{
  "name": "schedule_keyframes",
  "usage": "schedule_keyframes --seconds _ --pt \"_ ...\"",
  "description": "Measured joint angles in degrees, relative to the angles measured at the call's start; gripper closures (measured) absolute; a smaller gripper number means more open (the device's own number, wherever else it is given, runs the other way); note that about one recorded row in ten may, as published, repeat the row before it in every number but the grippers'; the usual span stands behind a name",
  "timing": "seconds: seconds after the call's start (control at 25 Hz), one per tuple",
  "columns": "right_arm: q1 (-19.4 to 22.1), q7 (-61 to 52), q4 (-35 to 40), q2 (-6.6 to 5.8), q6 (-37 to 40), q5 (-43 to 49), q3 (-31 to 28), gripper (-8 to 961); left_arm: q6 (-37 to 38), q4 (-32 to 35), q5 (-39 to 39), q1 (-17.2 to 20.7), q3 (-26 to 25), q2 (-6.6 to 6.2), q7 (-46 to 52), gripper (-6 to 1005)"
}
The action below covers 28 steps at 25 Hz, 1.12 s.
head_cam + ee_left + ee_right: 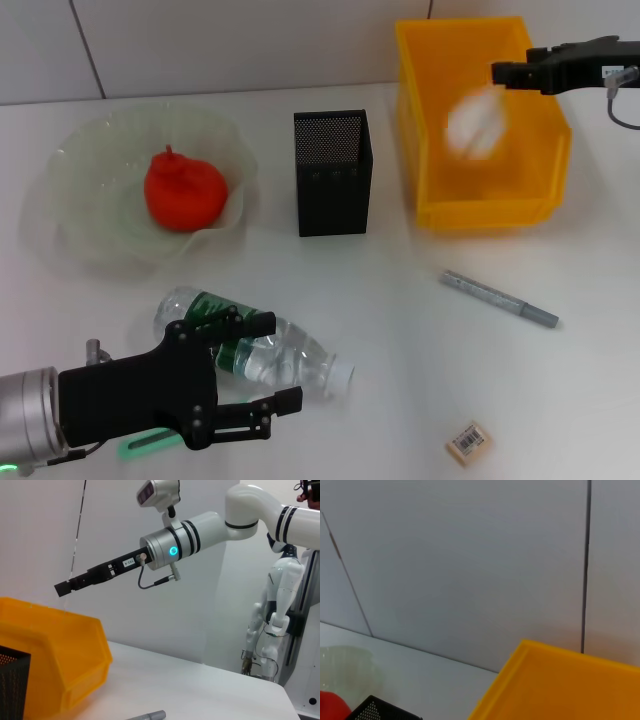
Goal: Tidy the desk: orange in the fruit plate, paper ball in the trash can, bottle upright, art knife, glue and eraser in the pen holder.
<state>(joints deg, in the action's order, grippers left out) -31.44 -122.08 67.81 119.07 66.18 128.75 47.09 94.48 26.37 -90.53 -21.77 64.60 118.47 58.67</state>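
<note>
1. At the far left of the head view, the orange point(185, 189) sits in the translucent fruit plate point(90, 235); the plate stands on the white desk point(400, 330) and is well apart from both grippers.

2. Nearer the robot, the left gripper point(262, 361) hovers low over the bottle point(255, 345), which lies on its side with its white cap pointing right. The fingers are spread wide, one over the green label and one just in front of the clear body. They hold nothing, and contact with the bottle cannot be told.

3. In the middle, the black mesh pen holder point(333, 172) stands upright between the plate and the bin.

4. To its right is the yellow trash can point(483, 205). A blurred white paper ball point(476, 122) shows inside its walls, just below and left of the right gripper point(503, 72).

5. The right gripper is held above the bin's far right rim. From the left wrist view its tip point(62, 588) looks narrow, but I cannot tell whether the fingers are parted or closed.

6. In front of the bin, a grey marker pen point(498, 298) lies slantwise on the desk.

7. Nearest the robot's right, the eraser point(467, 442) lies flat, well apart from either gripper.
</note>
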Motion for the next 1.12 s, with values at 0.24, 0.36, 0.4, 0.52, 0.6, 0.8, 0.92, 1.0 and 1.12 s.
schedule_keyframes --seconds 0.24,0.36,0.4,0.52,0.6,0.8,0.92,1.0,1.12 --pt "0.17 0.66 0.5 -0.01 0.39 -0.76 -0.03 234 0.01 0.06 0.0 0.06 0.0 0.0 -0.02 148" --pt "2.1 4.9 2.03 0.14 1.88 -7.16 -0.04 161 0.13 0.23 0.0 0.06 0.0 0.0 0.04 148" --pt "3.13 7.67 2.32 0.17 3.11 -11.07 -0.04 161 0.16 0.26 0.02 0.06 0.0 0.0 0.04 148" --pt "8.44 21.31 1.53 0.26 9.96 -27.96 -0.02 160 0.47 0.32 0.23 0.12 -0.04 -0.04 -0.07 148" --pt "10.91 28.58 -0.78 0.32 13.45 -33.79 -0.02 159 0.56 0.33 0.25 0.14 -0.09 -0.06 -0.14 148" --pt "15.51 48.03 -12.37 0.22 20.6 -42.45 -0.34 158 0.78 0.38 0.4 0.42 -0.42 -0.09 -1.22 148" --pt "18.21 56.46 -17.64 0.03 22.31 -42.06 -0.56 158 0.8 0.43 0.47 0.48 -1.04 -0.08 -2.02 148" --pt "19.97 61.48 -20.73 0.07 22.68 -40.75 -0.62 158 0.81 0.44 0.49 0.48 -1.44 -0.07 -2.74 148" --pt "21.91 67.73 -26.34 0.12 23.66 -40.29 -0.98 158 1.29 0.44 1.08 0.59 -2.22 0.07 -6.59 149"
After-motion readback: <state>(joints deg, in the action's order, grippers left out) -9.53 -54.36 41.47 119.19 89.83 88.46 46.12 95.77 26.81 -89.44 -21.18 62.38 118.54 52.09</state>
